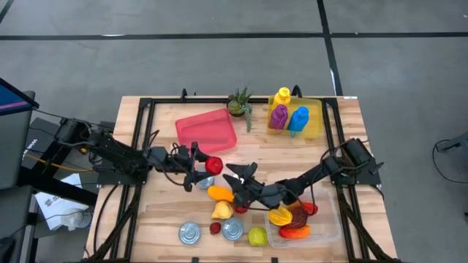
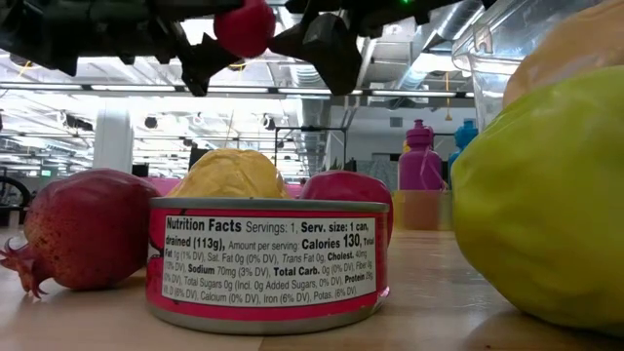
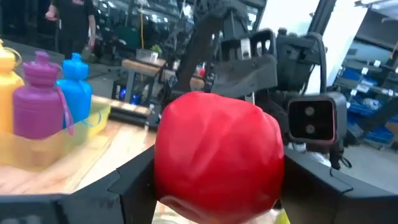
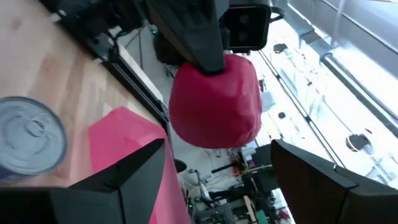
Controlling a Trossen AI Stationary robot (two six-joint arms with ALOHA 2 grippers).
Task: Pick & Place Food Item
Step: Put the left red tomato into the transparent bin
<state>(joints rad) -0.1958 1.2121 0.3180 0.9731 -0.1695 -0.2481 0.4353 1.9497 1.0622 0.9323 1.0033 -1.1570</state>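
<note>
Red apple sits pinched in the left jaws, lifted clear of the table, just off the lower right corner of the pink tray. Left wrist view: apple large in the centre, a dark finger pressing each side. Right jaws spread wide, facing the apple from close by, not touching. Right wrist view: apple hangs between the spread fingers but beyond their tips, with the left arm's clamp on top.

Low view only: apple held high above the table; a can in front with readable label: "Nutrition Facts", "Calories 130", "drained (113g)". Pomegranate left of the can, yellow-green fruit right.

High view only: three cans, plant, yellow bin with bottles, clear container holding fruit.
</note>
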